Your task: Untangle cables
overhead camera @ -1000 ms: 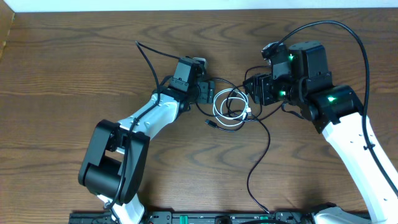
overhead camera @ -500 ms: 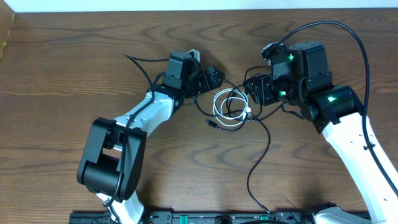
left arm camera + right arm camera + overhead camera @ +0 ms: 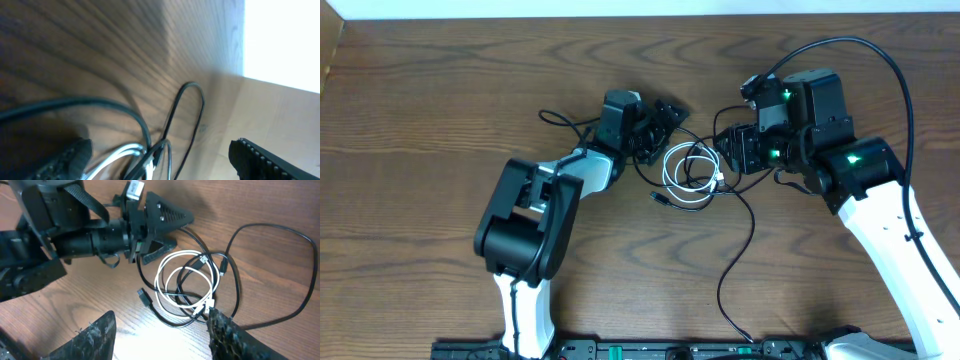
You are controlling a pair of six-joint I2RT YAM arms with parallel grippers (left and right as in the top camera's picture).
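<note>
The cables lie tangled at mid-table: a white cable coiled in loops, with a black cable threaded through it and a black plug end at the front. My left gripper is open at the tangle's upper left; its fingers are short of the white coil, above the black cable. My right gripper is open just right of the tangle. In the right wrist view it hovers over the white coil, with its right finger by the white plugs.
A black cord trails from the tangle toward the table's front edge. The left arm's own black wire loops on the wood behind its wrist. The table's far edge meets a white surface.
My left arm has swung its elbow right and its gripper has moved right, closer to the tangle's upper left. The right arm and the cables have stayed put.
</note>
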